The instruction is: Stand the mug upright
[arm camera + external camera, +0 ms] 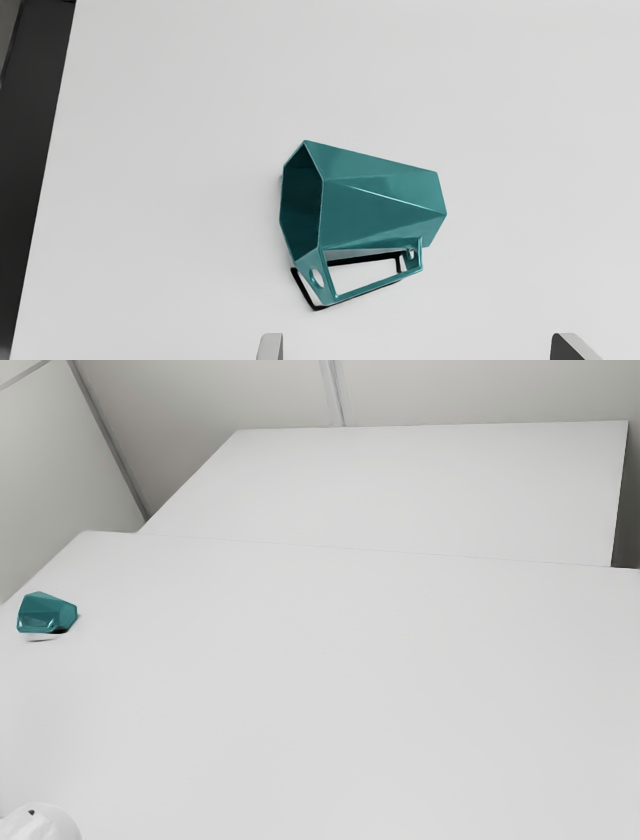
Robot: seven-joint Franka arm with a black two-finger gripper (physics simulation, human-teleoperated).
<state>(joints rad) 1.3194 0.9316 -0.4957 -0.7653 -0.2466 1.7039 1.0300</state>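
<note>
Mug (377, 210) lies on its side on the desk (350, 680) at the exterior view's left, handle (375, 285) toward the tool (417, 346), which is spread and empty; risk: a grip on the tapered, faceted wall could slip, rolling it.

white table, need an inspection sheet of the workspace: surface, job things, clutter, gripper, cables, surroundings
Surface: smooth, matt white table; no stains or damage seen.
Job's things: teal faceted mug with an angular open-frame handle, lying on its side, not yet upright; the handle is on the side nearer the gripper.
Clutter: nothing seen.
Gripper: black two-finger gripper, open, fingers wide apart, not holding the mug.
Cables: nothing seen.
Surroundings: second flat white surface beyond the table, pale grey wall behind; white rounded shape at the exterior view's lower left, possibly part of the arm.
</note>
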